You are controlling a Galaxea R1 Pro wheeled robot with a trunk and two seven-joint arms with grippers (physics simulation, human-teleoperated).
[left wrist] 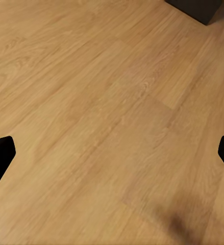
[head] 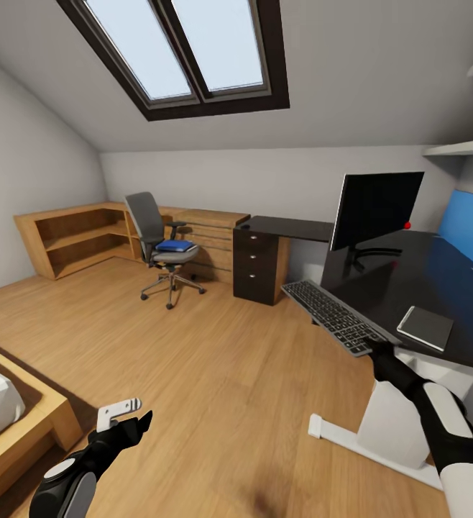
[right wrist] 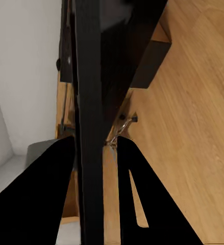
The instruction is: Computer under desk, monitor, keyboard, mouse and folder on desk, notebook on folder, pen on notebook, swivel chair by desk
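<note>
The right claw (head: 375, 350) is clamped on the slim silver-grey keyboard (head: 331, 314), which overhangs the black tabletop (head: 409, 280). Slide it level, fully beside the black monitor (head: 375, 208). The left claw (head: 127, 416) hangs apart.

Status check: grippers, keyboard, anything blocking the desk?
Right gripper shut on keyboard, which overhangs the desk edge. Left gripper open, over floor. Notebook beside keyboard; monitor behind it.

Head high over desk (head: 438, 280), wrists close
</note>
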